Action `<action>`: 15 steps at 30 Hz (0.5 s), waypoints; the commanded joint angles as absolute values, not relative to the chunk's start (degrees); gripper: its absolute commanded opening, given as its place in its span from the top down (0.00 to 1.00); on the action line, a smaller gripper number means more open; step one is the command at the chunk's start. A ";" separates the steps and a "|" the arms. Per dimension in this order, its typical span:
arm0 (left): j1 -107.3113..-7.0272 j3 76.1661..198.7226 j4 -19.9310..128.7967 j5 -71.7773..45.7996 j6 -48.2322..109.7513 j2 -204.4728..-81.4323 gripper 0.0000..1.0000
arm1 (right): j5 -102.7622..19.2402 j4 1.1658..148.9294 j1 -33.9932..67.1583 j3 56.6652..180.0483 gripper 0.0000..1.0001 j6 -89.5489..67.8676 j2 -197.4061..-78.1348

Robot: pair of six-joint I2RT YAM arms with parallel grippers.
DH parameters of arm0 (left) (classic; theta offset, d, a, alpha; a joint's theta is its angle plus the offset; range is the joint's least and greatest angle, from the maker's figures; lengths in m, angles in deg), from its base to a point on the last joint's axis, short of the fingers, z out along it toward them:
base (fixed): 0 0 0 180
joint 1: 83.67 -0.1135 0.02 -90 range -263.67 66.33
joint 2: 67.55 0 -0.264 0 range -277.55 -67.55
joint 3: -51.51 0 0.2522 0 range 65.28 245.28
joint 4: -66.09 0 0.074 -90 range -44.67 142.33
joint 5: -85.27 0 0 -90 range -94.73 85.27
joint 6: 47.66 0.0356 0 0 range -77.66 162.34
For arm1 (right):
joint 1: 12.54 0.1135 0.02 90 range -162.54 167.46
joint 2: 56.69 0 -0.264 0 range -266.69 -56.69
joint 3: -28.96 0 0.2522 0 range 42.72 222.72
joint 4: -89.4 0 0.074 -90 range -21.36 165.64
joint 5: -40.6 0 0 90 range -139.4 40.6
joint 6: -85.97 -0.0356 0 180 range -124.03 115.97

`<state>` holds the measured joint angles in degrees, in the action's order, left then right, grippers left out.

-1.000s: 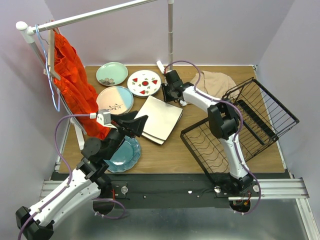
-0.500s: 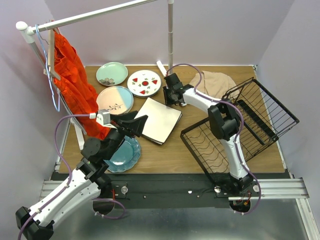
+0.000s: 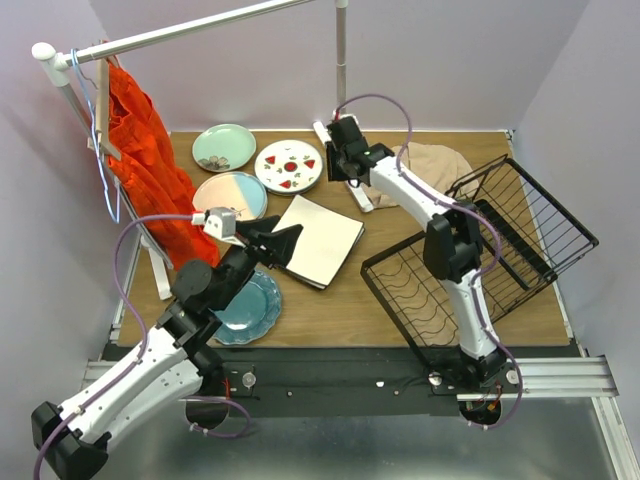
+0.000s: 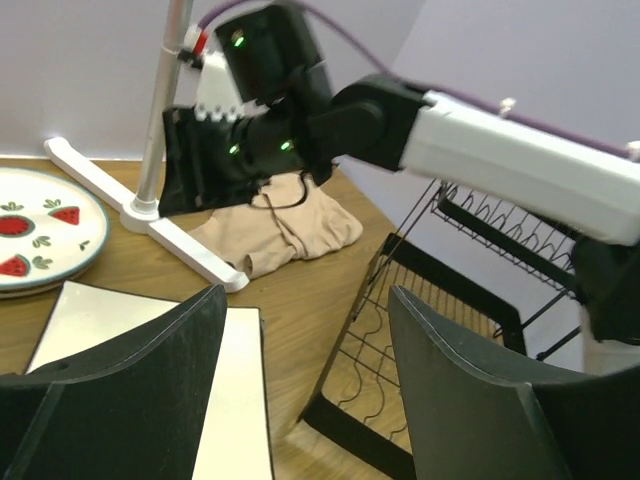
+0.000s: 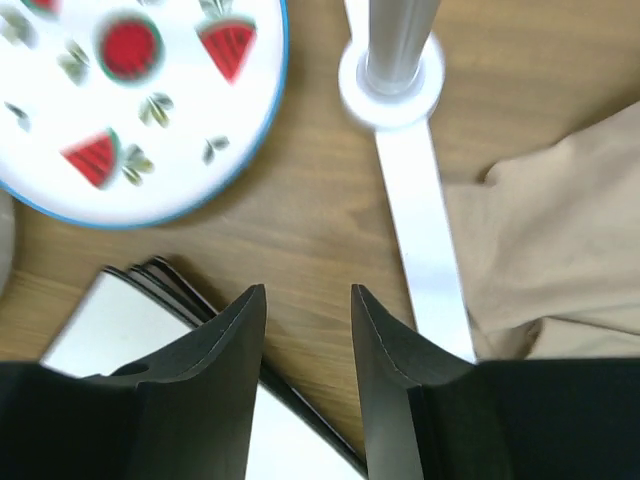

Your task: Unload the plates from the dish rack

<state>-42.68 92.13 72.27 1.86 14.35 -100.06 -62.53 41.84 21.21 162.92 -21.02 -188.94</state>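
Note:
The black wire dish rack point(image 3: 480, 250) stands at the right, and no plate shows in it. On the table lie a pale green plate point(image 3: 223, 147), a red-spotted plate point(image 3: 288, 166), a pink-and-blue plate point(image 3: 230, 195), a stack of square white plates point(image 3: 320, 240) and a teal scalloped plate point(image 3: 248, 308). My left gripper point(image 3: 285, 243) is open and empty, above the near left edge of the square stack point(image 4: 120, 320). My right gripper point(image 3: 340, 172) is open and empty. It hovers over bare wood between the red-spotted plate point(image 5: 140, 90) and the clothes rail's foot.
A white clothes rail stands at the back, its foot point(image 3: 345, 170) just right of my right gripper. An orange garment point(image 3: 150, 170) hangs at the left. A beige cloth point(image 3: 430, 165) lies behind the rack. In the left wrist view the rack's corner point(image 4: 420, 330) lies ahead to the right.
My right gripper has drawn back from the square stack's far corner toward the rail foot. My left arm has shifted slightly right and forward over the stack.

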 commanded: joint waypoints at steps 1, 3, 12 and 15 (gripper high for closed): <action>-42.62 100.60 66.76 -0.68 21.85 -105.94 0.25 | -66.72 37.67 21.38 163.33 0.46 -22.66 -178.02; -42.62 103.49 65.52 -0.86 23.79 -107.27 0.25 | -65.32 37.76 21.47 160.34 0.41 -22.66 -174.22; -42.71 114.31 58.48 -7.71 27.92 -110.00 0.25 | -55.13 46.10 21.73 134.61 0.00 -26.96 -141.53; -42.62 114.84 57.78 -8.07 28.28 -107.28 0.25 | -53.89 46.81 21.73 130.19 0.00 -29.60 -131.80</action>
